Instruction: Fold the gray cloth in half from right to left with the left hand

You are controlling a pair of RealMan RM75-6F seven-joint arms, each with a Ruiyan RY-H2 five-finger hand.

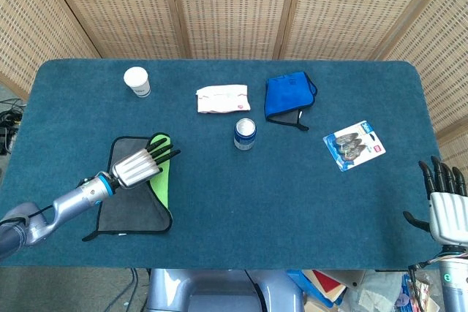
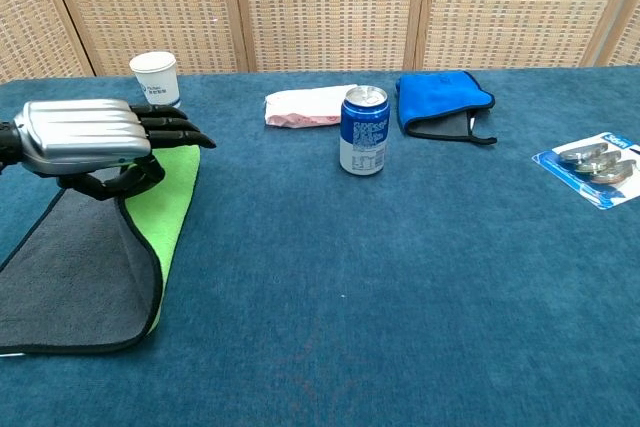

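The gray cloth (image 1: 123, 215) (image 2: 70, 272) lies at the front left of the blue table. Its right edge is lifted and turned over toward the left, baring a bright green underside (image 1: 161, 179) (image 2: 166, 209). My left hand (image 1: 138, 165) (image 2: 86, 135) grips that raised edge, fingers stretched flat on top and the thumb tucked beneath. The cloth's left part rests flat. My right hand (image 1: 445, 205) hangs off the table's front right corner in the head view, fingers spread, holding nothing.
A white paper cup (image 1: 137, 81) (image 2: 154, 79) stands at the back left. A white packet (image 1: 222, 99) (image 2: 305, 107), a blue can (image 1: 244, 134) (image 2: 364, 131) and a blue pouch (image 1: 287, 96) (image 2: 440, 99) sit mid-table. A blister pack (image 1: 355, 145) (image 2: 592, 162) lies at the right.
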